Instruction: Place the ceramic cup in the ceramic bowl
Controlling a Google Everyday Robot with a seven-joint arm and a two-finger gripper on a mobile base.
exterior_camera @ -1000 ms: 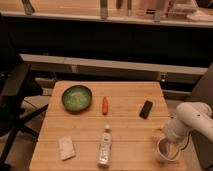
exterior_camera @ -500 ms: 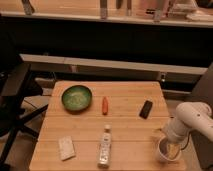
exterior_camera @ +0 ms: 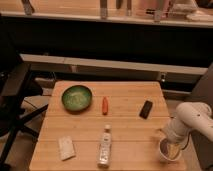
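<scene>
Camera view from above, looking down on a wooden table [exterior_camera: 125,100] of pale planks. At the near right corner — the cup [exterior_camera: 169,150], small, white, round, upright on the wood close to the table's edge. Directly over its rim, the gripper [exterior_camera: 171,145], reaching in from the right on a bulky white arm [exterior_camera: 192,120] and dipping at the cup's mouth; whether spread or pinching the rim, cannot tell, since arm and cup hide the tips. Well apart, toward the far left of the table — the bowl [exterior_camera: 77,97], wide, shallow, dark green with a lighter speckled inside, resting flat. Just right of the bowl, a small orange-red carrot-like piece [exterior_camera: 105,105], lying lengthwise, not touching the bowl. Further right, a small black block [exterior_camera: 146,109], tilted a little. Near the front edge, a slim clear bottle [exterior_camera: 105,146] with a white cap, lying on its side, cap pointing away. Left of the bottle, a pale rectangular sponge [exterior_camera: 66,147], lying flat.
</scene>
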